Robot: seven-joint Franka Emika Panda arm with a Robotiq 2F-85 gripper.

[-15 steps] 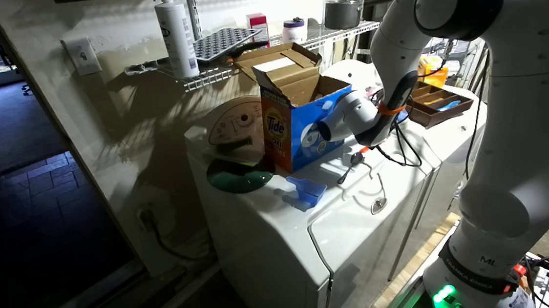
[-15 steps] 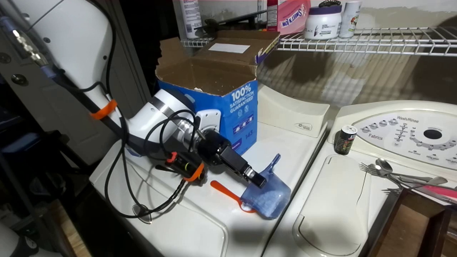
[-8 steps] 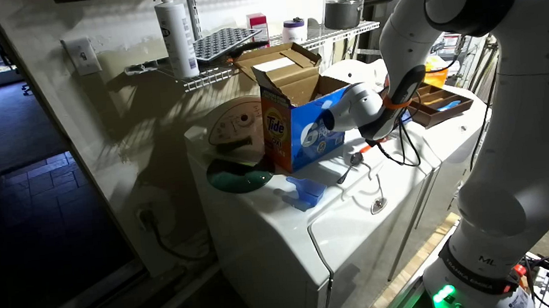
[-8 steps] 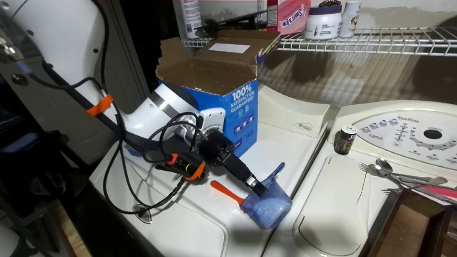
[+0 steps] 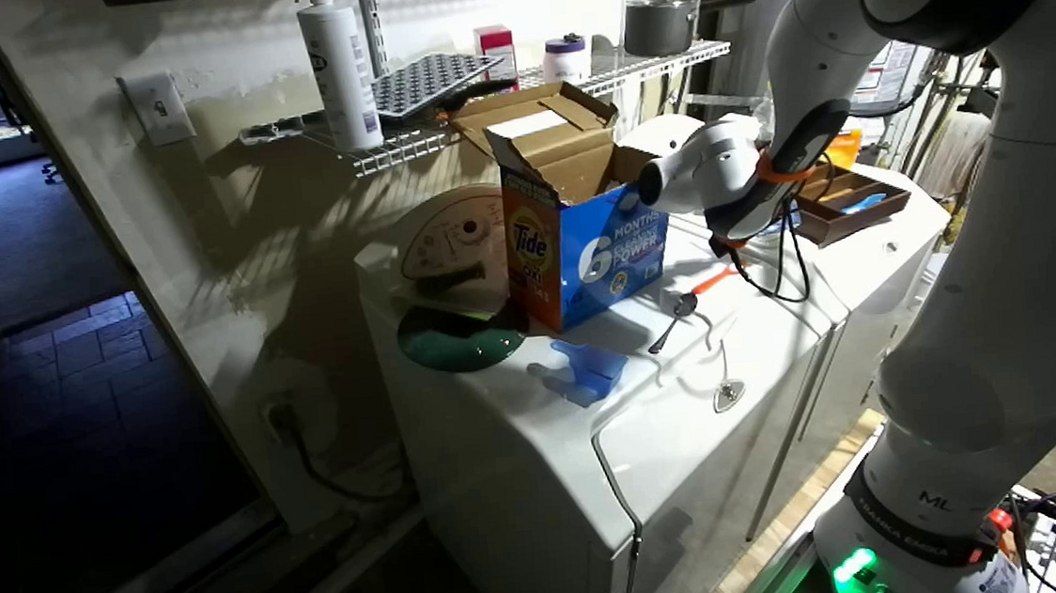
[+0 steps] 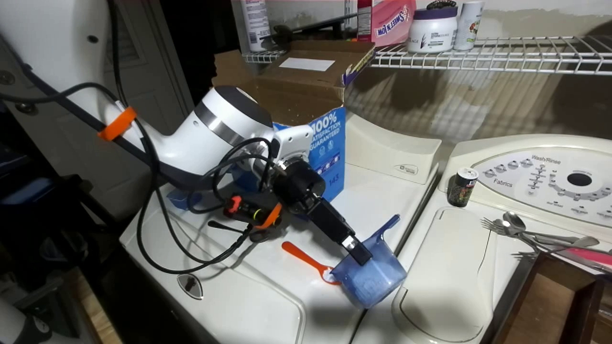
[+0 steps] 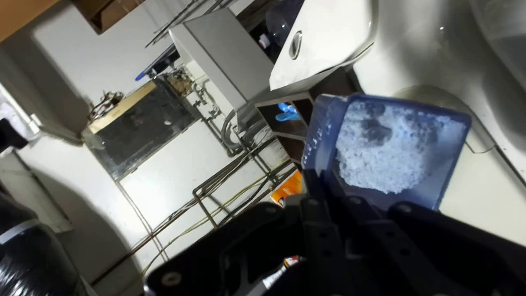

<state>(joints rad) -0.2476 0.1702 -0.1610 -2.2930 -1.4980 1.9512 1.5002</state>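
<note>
Farther right in the picture than a second ago, the translucent blue measuring scoop [image 6: 375,283] and the end effector [image 6: 364,257] are, in an exterior view, over the join between a white appliance [image 6: 258,306] and a washing machine [image 6: 444,267]. The end effector is closed, gripping the scoop by its wall. The handle slants upward, white showing through the cloudy sides; whether the base touches either machine cannot be told. An orange spoon [image 6: 308,258] lies just beside it, white powder [image 6: 329,275] in its bowl. White top stretches between scoop and Tide detergent box [image 6: 333,150]; cutlery [image 6: 514,221], a small shaker [image 6: 462,189] and a brown tray [image 6: 550,301] are well apart from it on the washing machine's side.

In an exterior view, the arm's wrist [image 5: 716,173] covers less of the box than before and largely hides the scoop. A blue plastic piece [image 5: 597,371] lies near the appliance's side edge.

In the wrist view, the scoop's squarish mouth faces the camera, rimmed in darker blue, with raised marks on one wall and white granules [image 7: 382,164] heaped inside. The brown tray appears just past its edge, a bright blue item [image 7: 289,116] in one compartment.
</note>
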